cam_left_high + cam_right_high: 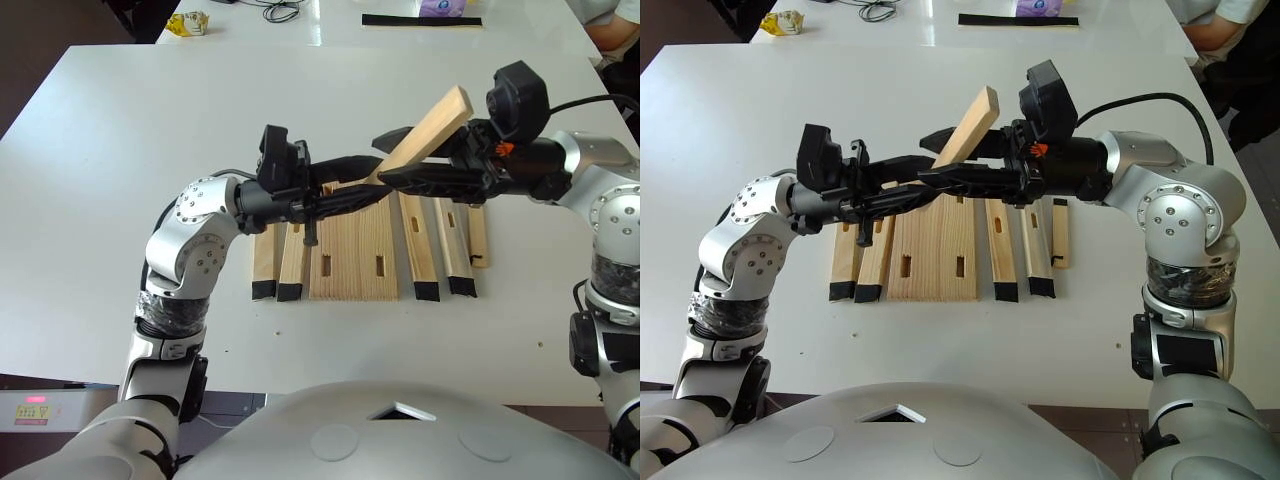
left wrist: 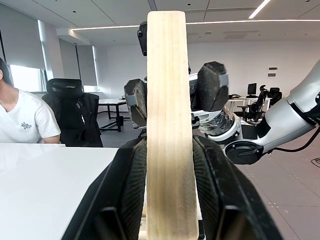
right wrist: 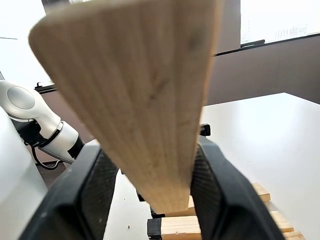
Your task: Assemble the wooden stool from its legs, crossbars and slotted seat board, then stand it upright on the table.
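A pale wooden piece (image 1: 432,125) is held tilted in the air above the slotted seat board (image 1: 352,255), its upper end pointing back and to the right. My left gripper (image 1: 366,178) comes in from the left and is shut on its lower part; the piece stands between its black fingers (image 2: 131,175). From the right, my right gripper (image 1: 396,176) is shut on the same piece, whose end sits between its fingers (image 3: 95,185). The seat board lies flat on the white table (image 1: 120,150). Black-tipped legs (image 1: 278,262) lie left of the board, and more legs (image 1: 438,255) lie right of it.
A thin crossbar (image 1: 479,236) lies at the far right of the row of parts. A second table behind carries a yellow item (image 1: 188,22) and a black strip (image 1: 420,20). Bare table surface stretches to the left and toward the front edge.
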{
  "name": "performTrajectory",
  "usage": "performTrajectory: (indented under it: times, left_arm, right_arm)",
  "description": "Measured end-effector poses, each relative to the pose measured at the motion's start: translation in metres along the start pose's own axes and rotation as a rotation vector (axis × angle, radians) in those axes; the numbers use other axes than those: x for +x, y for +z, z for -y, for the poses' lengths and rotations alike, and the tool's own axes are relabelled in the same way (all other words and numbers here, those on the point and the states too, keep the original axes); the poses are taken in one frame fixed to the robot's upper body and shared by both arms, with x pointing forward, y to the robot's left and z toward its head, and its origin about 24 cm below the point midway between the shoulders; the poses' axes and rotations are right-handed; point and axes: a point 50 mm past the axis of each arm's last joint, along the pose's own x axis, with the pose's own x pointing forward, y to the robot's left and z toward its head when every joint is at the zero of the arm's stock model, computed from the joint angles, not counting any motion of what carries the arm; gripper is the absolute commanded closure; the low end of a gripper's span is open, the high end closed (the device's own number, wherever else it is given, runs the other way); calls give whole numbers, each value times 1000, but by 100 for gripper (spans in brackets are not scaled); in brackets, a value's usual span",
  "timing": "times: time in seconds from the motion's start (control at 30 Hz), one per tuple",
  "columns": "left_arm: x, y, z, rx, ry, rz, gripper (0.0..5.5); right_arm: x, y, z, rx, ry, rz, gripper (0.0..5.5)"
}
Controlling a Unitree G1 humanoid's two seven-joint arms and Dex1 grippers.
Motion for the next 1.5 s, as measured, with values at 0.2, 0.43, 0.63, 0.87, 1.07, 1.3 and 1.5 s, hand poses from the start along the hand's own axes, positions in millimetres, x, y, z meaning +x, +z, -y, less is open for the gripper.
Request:
performTrajectory:
  times: [0.2,0.43,0.63,0.87,1.07,1.3,1.5]
  left_arm:
    - [0,-1,1,0,-7,0,419]
    - [-1,-2,0,3,-2,-11,419]
    - [-3,-5,-1,-2,11,-29,419]
    - [-4,-9,-3,-10,16,-54,419]
    - [-3,-10,-4,-2,16,-64,378]
    - [-12,-20,-6,40,46,-203,279]
    - [-27,-40,1,86,56,-327,219]
  right_arm:
    - [-1,0,0,-6,-8,-8,403]
    - [0,0,0,-21,-21,-26,407]
    - [-2,-1,2,-51,-46,-57,414]
    - [-4,-6,4,-72,-63,-85,416]
    - [-5,-7,4,-79,-69,-84,416]
    - [-7,-10,5,-70,-91,-92,418]
    - [-14,-1,9,-193,-150,-155,418]
